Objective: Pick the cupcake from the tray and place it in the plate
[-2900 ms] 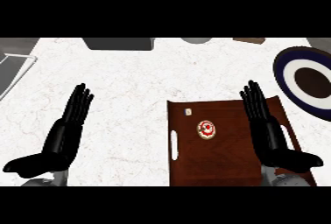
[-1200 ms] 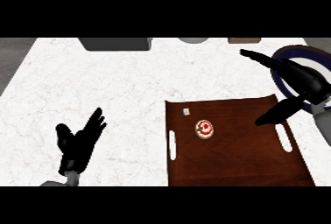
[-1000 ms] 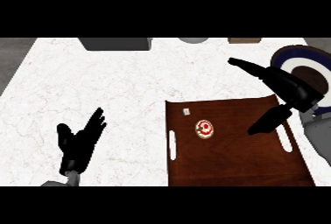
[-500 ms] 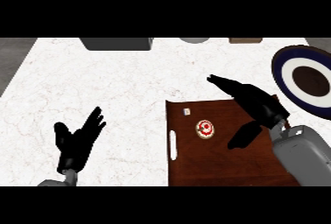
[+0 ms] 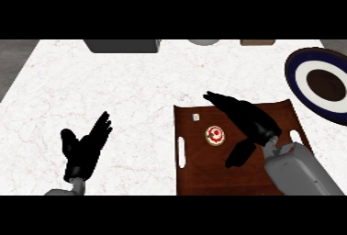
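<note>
Over the tray, right hand has neared the cupcake.

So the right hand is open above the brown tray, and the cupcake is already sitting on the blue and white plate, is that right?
Not quite. In the head view the cupcake sits on the brown tray, not on the blue and white plate. The right hand is open above the tray, as you say.

A kitchen: a white marbled worktop carries a brown serving tray with a cupcake, and a blue-and-white plate lies at the right edge.
</note>
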### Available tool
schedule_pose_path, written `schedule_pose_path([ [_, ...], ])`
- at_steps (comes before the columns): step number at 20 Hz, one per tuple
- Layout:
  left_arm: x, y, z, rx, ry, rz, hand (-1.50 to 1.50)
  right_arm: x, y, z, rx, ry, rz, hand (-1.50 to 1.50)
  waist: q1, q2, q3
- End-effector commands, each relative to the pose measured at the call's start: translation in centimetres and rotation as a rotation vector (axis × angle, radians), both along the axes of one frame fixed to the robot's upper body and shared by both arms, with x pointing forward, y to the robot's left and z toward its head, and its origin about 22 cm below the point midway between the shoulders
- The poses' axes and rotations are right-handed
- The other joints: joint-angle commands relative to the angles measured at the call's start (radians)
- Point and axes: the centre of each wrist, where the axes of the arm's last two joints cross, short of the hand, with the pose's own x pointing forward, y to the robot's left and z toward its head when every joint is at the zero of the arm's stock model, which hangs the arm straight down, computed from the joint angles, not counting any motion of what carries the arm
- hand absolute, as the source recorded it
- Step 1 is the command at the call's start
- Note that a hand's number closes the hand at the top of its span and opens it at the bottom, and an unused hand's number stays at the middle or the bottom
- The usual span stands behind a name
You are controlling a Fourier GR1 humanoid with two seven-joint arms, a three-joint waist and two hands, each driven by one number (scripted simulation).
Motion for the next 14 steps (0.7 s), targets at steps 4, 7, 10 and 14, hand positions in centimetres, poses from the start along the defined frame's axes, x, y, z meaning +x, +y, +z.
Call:
schedule_pose_path([
  [4, -0.6, 0.6, 0.3, 0.01, 0.036, -0.003, 0.0, -0.4, 0.7, -1.6, -0.116, -0.026, -0.041, -1.5, 0.002, 0.003, -0.003],
  [7, -1.0, -0.7, -1.8, -0.008, 0.04, 0.0, 0.0, 1.0, 0.5, -1.4, -0.134, -0.046, -0.048, -1.5, 0.001, 0.004, -0.003],
  [10, -0.9, 1.7, 1.3, 0.015, 0.046, 0.017, 0.0, -1.6, 1.6, -3.1, -0.126, -0.036, -0.059, -1.5, 0.0, 0.002, -0.003],
  [14, -0.7, -0.8, -0.2, -0.009, 0.026, 0.003, 0.0, 2.6, -0.4, -2.9, -0.13, 0.0, -0.038, -1.5, 0.002, 0.004, -0.003],
])
